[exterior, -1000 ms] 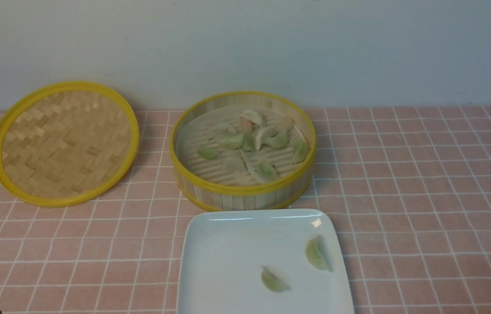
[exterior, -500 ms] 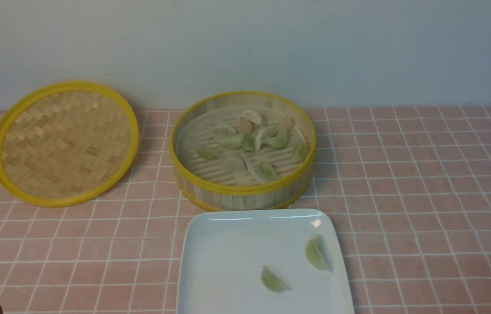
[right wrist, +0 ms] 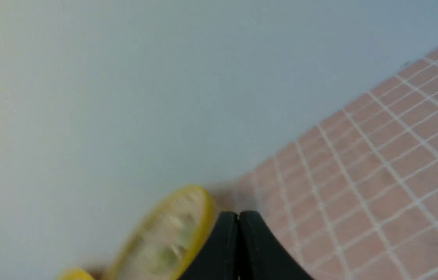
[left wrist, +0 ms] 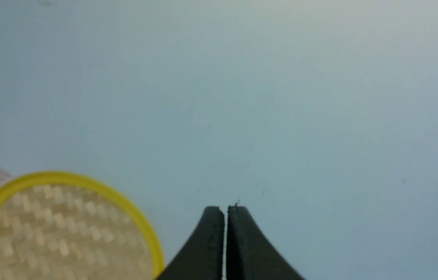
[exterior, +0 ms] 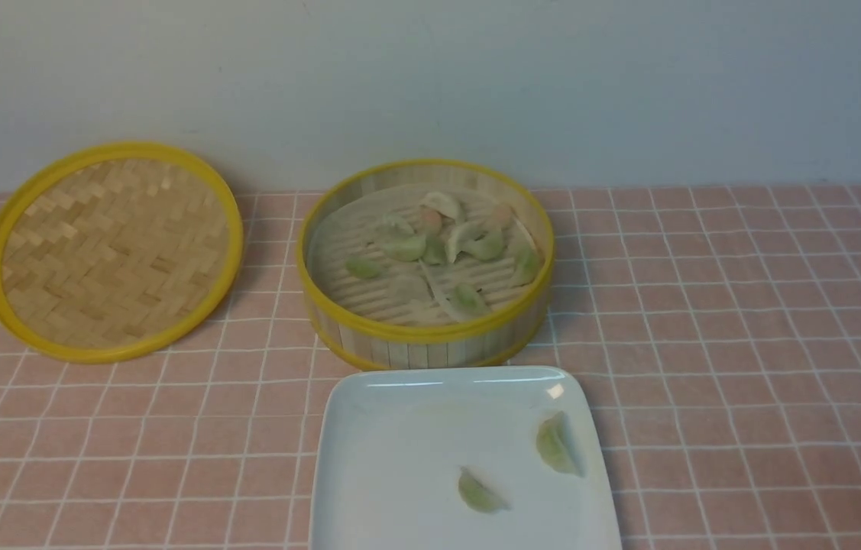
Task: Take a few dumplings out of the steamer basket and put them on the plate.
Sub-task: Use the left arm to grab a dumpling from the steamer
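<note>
The steamer basket (exterior: 425, 334) stands at the middle back of the table and holds several dumplings (exterior: 407, 246), mostly pale green. The white square plate (exterior: 384, 458) lies just in front of it with two green dumplings, one near its right edge (exterior: 554, 443) and one nearer the front (exterior: 479, 491). Neither gripper shows in the front view. My left gripper (left wrist: 225, 210) is shut and empty, raised, facing the wall. My right gripper (right wrist: 238, 214) is shut and empty; the basket (right wrist: 164, 233) shows blurred beside it.
The flat woven lid (exterior: 113, 248) with a yellow rim leans at the back left and also shows in the left wrist view (left wrist: 59, 229). A pink checked cloth (exterior: 743, 344) covers the table. A pale wall (exterior: 430, 76) runs along the back.
A dark tip at the bottom left corner of the front view has left the frame. The basket, plate and dumplings have not moved.
</note>
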Motion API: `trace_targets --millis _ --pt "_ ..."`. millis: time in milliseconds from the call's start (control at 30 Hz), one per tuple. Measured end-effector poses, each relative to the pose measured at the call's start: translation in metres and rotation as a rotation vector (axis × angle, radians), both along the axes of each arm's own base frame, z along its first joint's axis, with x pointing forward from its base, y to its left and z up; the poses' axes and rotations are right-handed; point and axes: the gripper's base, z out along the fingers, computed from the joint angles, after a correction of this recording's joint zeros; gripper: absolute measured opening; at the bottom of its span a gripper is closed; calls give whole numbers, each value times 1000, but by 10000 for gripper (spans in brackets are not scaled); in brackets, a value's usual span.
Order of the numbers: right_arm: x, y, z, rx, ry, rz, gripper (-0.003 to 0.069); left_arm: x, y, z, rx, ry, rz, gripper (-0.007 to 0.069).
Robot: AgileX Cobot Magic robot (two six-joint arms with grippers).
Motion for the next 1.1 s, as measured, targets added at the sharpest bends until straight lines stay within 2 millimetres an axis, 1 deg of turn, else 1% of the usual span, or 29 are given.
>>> trace_targets --millis 33,67,133,167,200,233,267,333,367,400,433,467,500,533,567,600,633,667,700,733,767,800,833,867,900,933,1000,1067,1100 --pt "0 -1 2 65 -14 -6 -10 -3 -1 13 1 -29 -11 -6" --pt "0 -2 3 109 -26 -13 -10 -7 -4 31 19 -40 -41 -6" --pt "0 -3 4 147 -42 -25 -10 -11 -10 61 67 -23 -93 -6" --pt "0 -4 5 167 -54 -33 -10 -10 -14 80 106 23 -134 -6" --pt "0 -5 6 180 -64 -40 -10 -7 -17 93 133 66 -164 -6" --pt "0 -5 6 181 -66 -42 -10 -5 -21 111 163 104 -195 -6" --pt "-1 -5 6 171 -64 -40 -10 3 -24 117 191 185 -234 -6" --pt "-2 -1 12 112 -43 -1 -10 20 -34 144 297 362 -340 -6" --pt "-3 1 17 86 -36 17 -10 27 -37 149 321 426 -380 -6" --pt "-4 3 22 57 -30 37 -10 38 -41 149 352 527 -439 -6" --pt "-5 6 34 5 -15 72 -10 51 -46 154 401 626 -509 -6" --pt "-7 12 57 -100 21 135 -10 73 -51 156 476 763 -614 -6" --pt "-7 15 69 -152 42 164 -10 88 -54 155 514 828 -673 -6" --pt "-5 16 71 -176 58 171 -10 87 -54 157 524 818 -672 -6" --pt "-4 20 91 -261 104 226 -10 111 -57 150 562 905 -747 -6" --pt "-1 23 105 -329 152 267 -10 123 -58 147 578 933 -773 -6" --pt "4 24 112 -380 198 294 -10 131 -58 144 595 948 -790 -6" --pt "9 27 129 -460 273 357 -10 148 -59 137 606 988 -817 -6" --pt "14 28 137 -491 301 373 -10 154 -59 134 612 1000 -826 -6" --pt "23 30 148 -575 410 445 -10 169 -60 128 616 1019 -844 -6" --pt "35 30 156 -627 498 488 -10 177 -61 127 617 1013 -850 -6" --pt "35 30 156 -627 498 488 -10 179 -61 126 614 1015 -850 -6" --pt "47 28 167 -678 573 514 -10 189 -62 126 623 995 -858 -6" --pt "50 28 170 -688 591 518 -10 192 -62 126 629 988 -860 -6" --pt "64 26 176 -721 658 528 -10 202 -65 128 658 962 -869 -6" --pt "69 25 181 -733 665 525 -10 208 -67 128 674 956 -878 -6" --pt "88 23 188 -759 711 523 -10 223 -78 133 718 926 -906 -6" --pt "97 23 194 -764 720 524 -10 236 -87 133 743 928 -938 -6" --pt "104 23 195 -762 731 530 -10 245 -96 135 772 928 -958 -6"
